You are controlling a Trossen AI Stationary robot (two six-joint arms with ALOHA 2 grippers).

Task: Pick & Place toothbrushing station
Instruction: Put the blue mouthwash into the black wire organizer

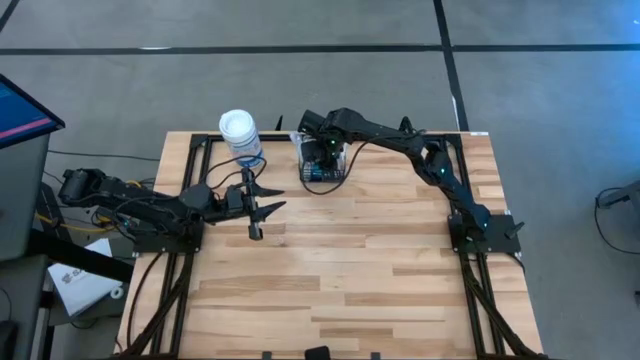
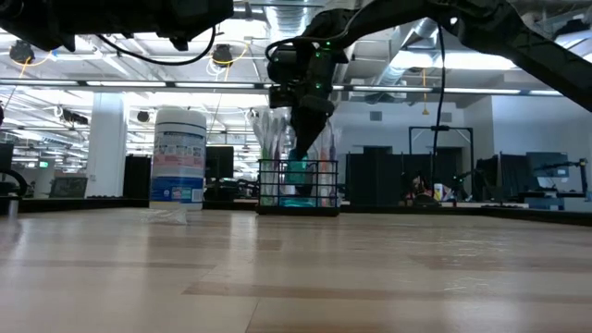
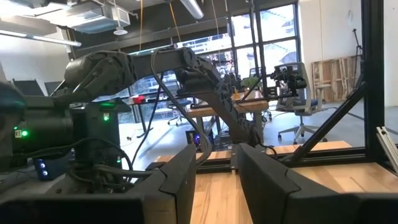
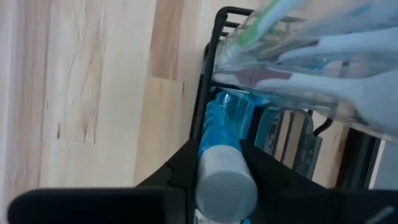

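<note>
The black wire-mesh basket (image 1: pixel 322 168) stands on its base at the table's far middle and also shows in the low view (image 2: pixel 298 190). It holds clear-wrapped toothbrushes (image 4: pixel 311 56) and a blue tube with a white cap (image 4: pixel 225 177). My right gripper (image 4: pixel 219 149) reaches down into the basket (image 4: pixel 208 87) and is shut on the tube. My left gripper (image 1: pixel 268 198) is open and empty at the table's left, pointing toward the right arm; its fingers show in the left wrist view (image 3: pixel 216 174). My right gripper pinches the blue tube between its two fingers just below the white cap (image 4: pixel 217 140). The fingers (image 4: pixel 186 158) come from above, pointing down into the basket. The tube stands upright inside the basket; whether it is lifted off the basket's floor I cannot tell.
A round canister with a white lid and blue label (image 1: pixel 239 134) stands left of the basket, near my left gripper; it also shows in the low view (image 2: pixel 178 166). Bare wooden table (image 1: pixel 340 280) spreads over the near half.
</note>
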